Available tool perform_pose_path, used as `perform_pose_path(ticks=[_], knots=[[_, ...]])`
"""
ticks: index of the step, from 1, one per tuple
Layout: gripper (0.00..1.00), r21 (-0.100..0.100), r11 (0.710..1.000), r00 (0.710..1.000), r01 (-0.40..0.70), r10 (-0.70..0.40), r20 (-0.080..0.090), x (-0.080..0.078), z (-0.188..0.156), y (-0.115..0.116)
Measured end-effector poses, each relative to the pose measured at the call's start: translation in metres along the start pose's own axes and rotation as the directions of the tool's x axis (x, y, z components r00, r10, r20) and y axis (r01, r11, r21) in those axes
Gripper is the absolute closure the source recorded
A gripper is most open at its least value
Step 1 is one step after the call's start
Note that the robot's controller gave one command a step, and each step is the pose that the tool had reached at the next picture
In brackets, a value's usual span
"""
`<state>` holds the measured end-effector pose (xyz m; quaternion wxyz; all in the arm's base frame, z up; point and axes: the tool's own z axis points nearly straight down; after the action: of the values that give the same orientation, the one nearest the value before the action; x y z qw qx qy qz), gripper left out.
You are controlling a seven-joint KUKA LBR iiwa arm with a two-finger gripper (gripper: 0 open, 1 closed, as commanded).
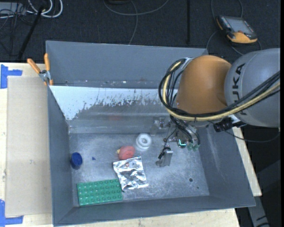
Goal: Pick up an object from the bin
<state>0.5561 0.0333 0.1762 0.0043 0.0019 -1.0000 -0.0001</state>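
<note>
Bin (109, 74) things (ring (143, 141), red lump (127, 151), foil (131, 173)) lie loose beside the low gripper (164, 159), nothing picked yet; jaws spread or not, cannot tell.

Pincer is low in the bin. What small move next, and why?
Probably slide the pincer slightly toward the view's left, over the crumpled foil. It sits above bare bin floor, while the foil, a red lump and a white ring lie just left of it.
</note>
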Motion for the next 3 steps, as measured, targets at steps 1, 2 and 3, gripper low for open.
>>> perform_pose_path(ticks=[1,2,3], knots=[[0.0,-0.001,0.987,0.987,-0.158,0.158,0.005,-0.067,0.11,0.009],[0.0,0.0,0.993,0.993,-0.121,0.121,0.013,-0.067,0.074,-0.004],[0.0,-0.003,0.929,0.929,-0.371,0.371,0.007,-0.063,0.076,-0.001]])
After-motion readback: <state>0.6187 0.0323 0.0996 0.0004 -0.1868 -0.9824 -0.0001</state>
